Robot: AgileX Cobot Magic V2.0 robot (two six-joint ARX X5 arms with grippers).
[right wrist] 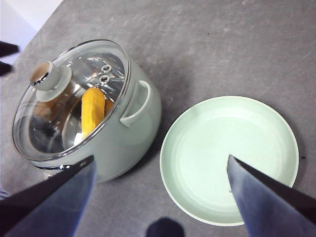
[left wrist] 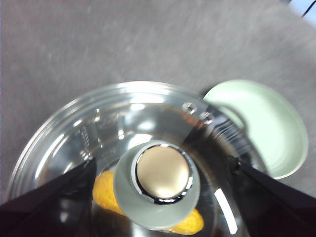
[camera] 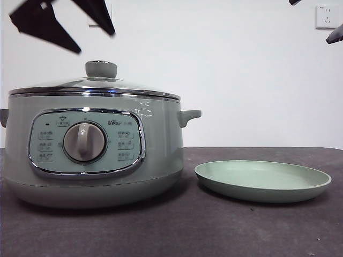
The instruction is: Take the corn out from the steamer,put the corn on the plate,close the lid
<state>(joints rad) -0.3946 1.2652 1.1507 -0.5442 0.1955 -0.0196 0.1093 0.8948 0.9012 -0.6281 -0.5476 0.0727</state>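
The steamer [camera: 91, 155] stands on the left of the table with its glass lid [camera: 94, 85] shut on it. Through the glass the corn [right wrist: 93, 116] lies inside the pot, and it also shows as the corn [left wrist: 106, 193] under the knob. My left gripper [left wrist: 162, 162] hangs open just above the lid's knob [left wrist: 163, 180], one jaw on each side, not touching it. The same left gripper [camera: 96, 43] shows dark at the top left of the front view. The pale green plate [camera: 262, 179] sits bare to the steamer's right. My right gripper [right wrist: 160, 158] is open, high over the plate [right wrist: 229, 158].
The dark grey tabletop [camera: 214, 230] runs in front of the pot and plate. A white wall with a socket [camera: 326, 16] stands behind. A side handle [camera: 188, 115] juts from the pot toward the plate. A black tip of the right arm [camera: 335, 36] shows at the top right.
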